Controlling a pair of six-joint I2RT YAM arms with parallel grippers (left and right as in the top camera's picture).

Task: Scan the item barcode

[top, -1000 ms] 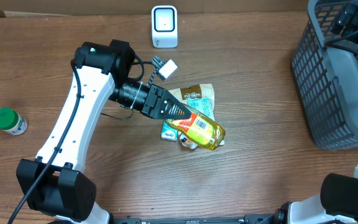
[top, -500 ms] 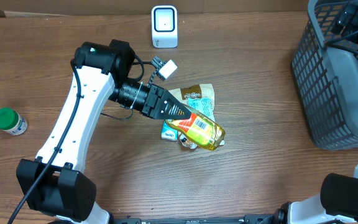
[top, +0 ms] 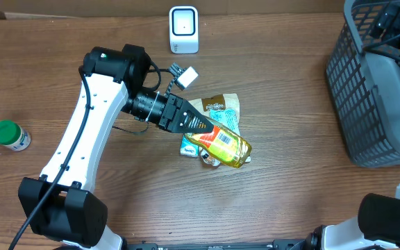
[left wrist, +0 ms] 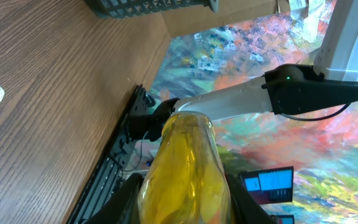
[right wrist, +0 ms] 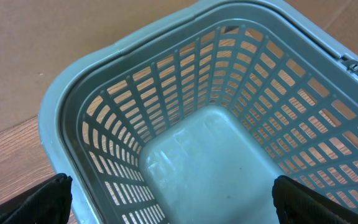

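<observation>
Yellow clear plastic bottle (top: 226,144), filled with yellow liquid, lies on its side in my left jaws (top: 203,130), which are closed partway around its narrow end. Its printed label faces upward to the overhead camera, and its broad end points away from my wrist. It sits near the middle of the brown wooden counter (top: 290,187), over a small heap of flat snack packets: a brown and teal packet (top: 221,106) shows behind it and a blue and white packet (top: 188,146) juts out beside it. Whether it touches them I cannot tell.

Well beyond the heap, at the far edge, stands the small white box scanner (top: 184,29). Far off to my left lies a small white jar with a green lid (top: 9,135).

My right jaws (right wrist: 176,202) stand spread wide, gripping nothing, above the grey slotted plastic basket (right wrist: 185,106) at the right edge; its pale floor and walls show in part.
</observation>
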